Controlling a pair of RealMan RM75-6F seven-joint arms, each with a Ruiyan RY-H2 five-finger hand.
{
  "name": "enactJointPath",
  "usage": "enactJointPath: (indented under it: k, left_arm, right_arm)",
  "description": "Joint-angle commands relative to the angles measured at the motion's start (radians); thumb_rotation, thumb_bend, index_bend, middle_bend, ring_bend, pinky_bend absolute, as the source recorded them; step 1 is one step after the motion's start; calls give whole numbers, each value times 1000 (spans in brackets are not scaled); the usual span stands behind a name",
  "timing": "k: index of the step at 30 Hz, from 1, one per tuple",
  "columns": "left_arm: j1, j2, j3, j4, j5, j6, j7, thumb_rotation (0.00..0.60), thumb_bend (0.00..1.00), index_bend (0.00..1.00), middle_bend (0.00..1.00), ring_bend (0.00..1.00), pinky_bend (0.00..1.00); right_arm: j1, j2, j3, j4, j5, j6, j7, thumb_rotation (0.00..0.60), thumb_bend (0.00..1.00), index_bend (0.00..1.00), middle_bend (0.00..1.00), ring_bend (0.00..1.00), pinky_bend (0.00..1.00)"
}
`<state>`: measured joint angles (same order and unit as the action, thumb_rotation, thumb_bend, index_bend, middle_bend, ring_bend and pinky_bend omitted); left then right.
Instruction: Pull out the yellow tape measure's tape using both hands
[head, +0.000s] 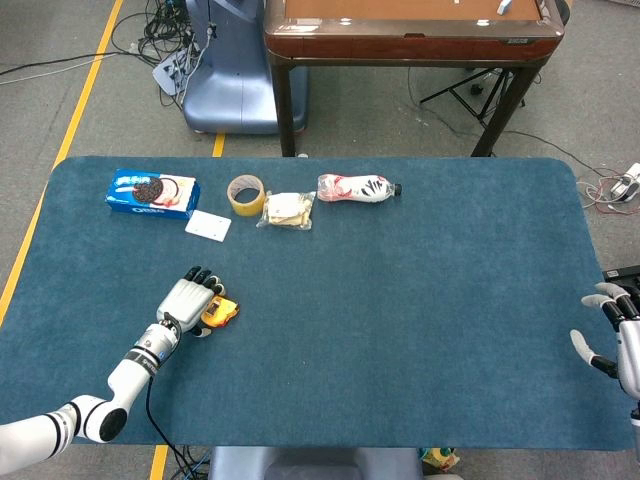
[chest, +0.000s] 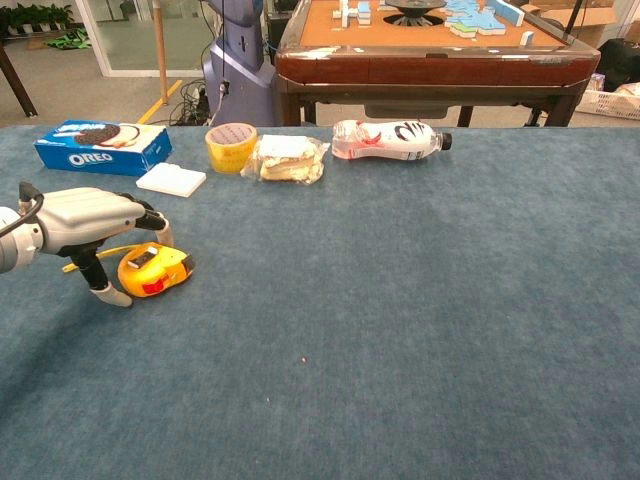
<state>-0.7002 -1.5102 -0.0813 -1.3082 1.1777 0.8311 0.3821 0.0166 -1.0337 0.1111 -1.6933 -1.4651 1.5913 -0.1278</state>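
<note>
In the head view, the robot's left hand (head: 188, 302) lay flat over the left side of the small yellow and orange tape measure (head: 220, 313), which sat about a third of the way across from the left edge of the blue felt tabletop (head: 420, 300), somewhat toward the near side. The hand's fingers reached down at the far side of the case and had not closed on it. The right hand (head: 618, 335) waited at the right edge, well apart from the measure, empty with its fingers apart. The likely trouble was that the measure, being small and light on the cloth, would slide or tip away if the left hand pressed from one side without wrapping it. With the right hand so far off, the tape's tip could stay unreached unless the case was carried toward the middle.

In the chest view, the left hand (chest: 95, 220) arched over the tape measure (chest: 155, 269), its thumb down on the cloth just beside the case. A short yellow strip showed behind the thumb, probably the tape's end. If so, a closing hand could trap it.

As for containers, along the far edge lay a blue Oreo biscuit box (chest: 102, 146), closed, a clear plastic bag (chest: 287, 158) with pale food inside, and a clear plastic bottle (chest: 388, 140) on its side, its contents unclear.
</note>
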Motion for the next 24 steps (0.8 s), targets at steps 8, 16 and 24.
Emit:
enactJointPath:
  k: [8,16,24]
  left_arm:
    - [5,2,-4,3,11,-2,-85,600,111,431,386,206,39]
    - [23,30,-29,-35,17,21,-201,600,111,516,487,288,39]
    - [51,74,-55,-125,38,90,-272,600,111,528,502,305,39]
  right_arm:
    - [1,1,1,-11,1,-4,-12,600,336,381,276,211,215]
    - [23,15,-3,-42,-12,-42,-30,600,336,381,276,211,215]
    - [100,41,2,-121,-39,-151,-16,600,336,381,291,211,215]
